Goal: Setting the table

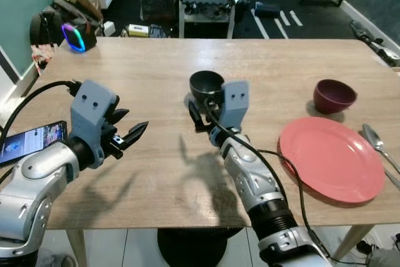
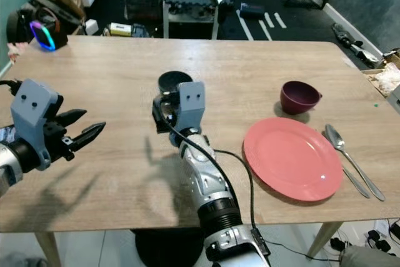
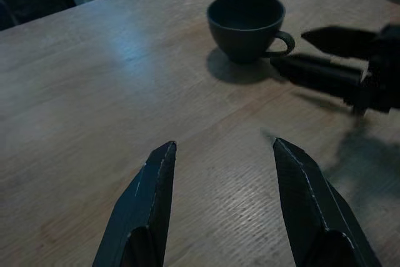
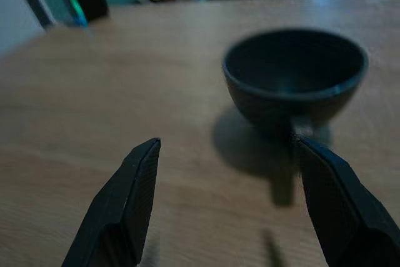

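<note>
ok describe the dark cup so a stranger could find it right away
On the long wooden table, look near the middle, just beyond the open right claw. The small dark grey ceramic cup stands upright there; like the maroon cup by the red plate, it has a handle.

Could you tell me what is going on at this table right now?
The robot is setting a wooden table. Its right gripper is reaching toward a dark cup in the middle of the table, fingers open, close to the cup's handle but not yet closed on it. The left gripper hovers open over bare table to the left, holding nothing. Over on the right, a red plate, a maroon cup behind it and cutlery beside it are already laid.
</note>
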Robot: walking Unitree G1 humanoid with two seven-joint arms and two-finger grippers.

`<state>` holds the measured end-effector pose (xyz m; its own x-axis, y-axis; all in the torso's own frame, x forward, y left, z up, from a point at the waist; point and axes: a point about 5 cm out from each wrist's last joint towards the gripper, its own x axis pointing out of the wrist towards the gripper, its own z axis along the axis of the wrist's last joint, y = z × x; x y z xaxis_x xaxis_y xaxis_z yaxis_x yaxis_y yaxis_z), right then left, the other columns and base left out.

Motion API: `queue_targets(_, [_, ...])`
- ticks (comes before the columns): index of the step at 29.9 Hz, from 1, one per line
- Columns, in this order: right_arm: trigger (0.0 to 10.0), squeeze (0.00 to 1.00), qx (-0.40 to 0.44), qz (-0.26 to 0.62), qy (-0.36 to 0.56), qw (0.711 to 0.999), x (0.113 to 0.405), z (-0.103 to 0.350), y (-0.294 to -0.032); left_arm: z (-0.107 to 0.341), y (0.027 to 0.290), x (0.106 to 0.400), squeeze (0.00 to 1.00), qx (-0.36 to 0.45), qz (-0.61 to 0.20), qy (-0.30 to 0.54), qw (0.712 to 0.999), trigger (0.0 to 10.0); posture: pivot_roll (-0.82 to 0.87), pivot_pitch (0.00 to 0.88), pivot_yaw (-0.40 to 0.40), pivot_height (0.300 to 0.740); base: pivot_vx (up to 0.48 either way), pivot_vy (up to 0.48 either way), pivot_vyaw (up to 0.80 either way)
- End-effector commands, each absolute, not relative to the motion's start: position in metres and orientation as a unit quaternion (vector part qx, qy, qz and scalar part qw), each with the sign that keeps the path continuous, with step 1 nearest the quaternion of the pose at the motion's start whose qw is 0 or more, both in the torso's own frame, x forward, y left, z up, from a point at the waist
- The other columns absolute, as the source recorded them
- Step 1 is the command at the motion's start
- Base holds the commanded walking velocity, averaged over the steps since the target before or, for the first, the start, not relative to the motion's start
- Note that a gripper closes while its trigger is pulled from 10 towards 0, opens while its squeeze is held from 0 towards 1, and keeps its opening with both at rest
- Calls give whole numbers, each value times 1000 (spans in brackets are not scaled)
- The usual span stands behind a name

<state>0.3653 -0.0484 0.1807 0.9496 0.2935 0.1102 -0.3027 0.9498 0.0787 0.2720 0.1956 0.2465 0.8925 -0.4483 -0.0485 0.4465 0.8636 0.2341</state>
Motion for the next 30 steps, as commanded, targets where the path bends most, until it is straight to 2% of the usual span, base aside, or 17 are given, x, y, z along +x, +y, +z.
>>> queue_targets(1, [10000,0,41,130,-53,989,367,178,-51,255,198,268,0,123,-229,-12,966,10000,281,164,42,740,0,0,0])
queue_targets(10, [10000,0,33,78,-87,993,373,184,-63,268,201,259,0,123,-227,-17,966,10000,304,177,42,740,0,0,0])
queue_targets(13, [10000,0,35,82,-89,992,375,184,-63,268,197,256,0,108,-263,-2,959,10000,309,181,43,740,0,0,0])
queue_targets(30, [10000,0,83,98,-85,988,374,177,-44,273,196,257,0,117,-291,25,949,10000,358,216,68,740,0,0,0])
